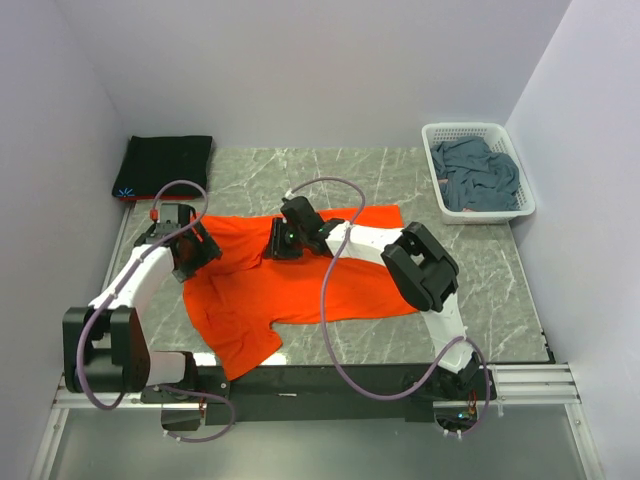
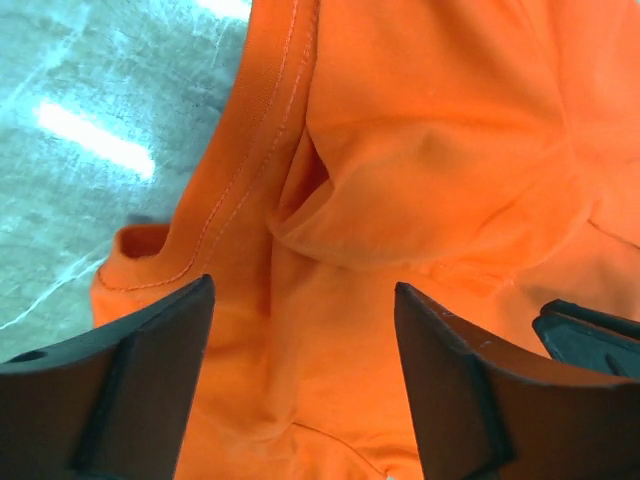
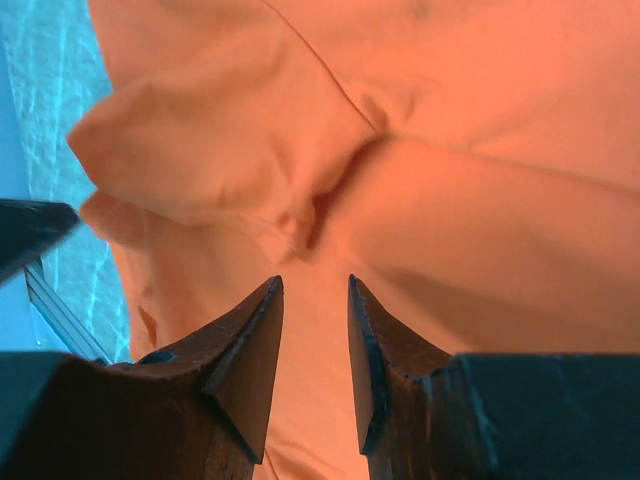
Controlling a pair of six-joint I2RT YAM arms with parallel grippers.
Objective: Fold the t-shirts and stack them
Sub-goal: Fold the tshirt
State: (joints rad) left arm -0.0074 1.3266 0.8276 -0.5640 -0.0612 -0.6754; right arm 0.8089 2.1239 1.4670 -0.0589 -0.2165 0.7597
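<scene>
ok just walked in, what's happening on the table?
Both arms are working on the orange t-shirt, which lies spread and rumpled on the marble table. The left claw and right claw sit over its far edge, jaws apart, neither holding cloth. A black t-shirt lies folded in the far-left corner. A blue-grey shirt is crumpled in the white basket at far right.
</scene>
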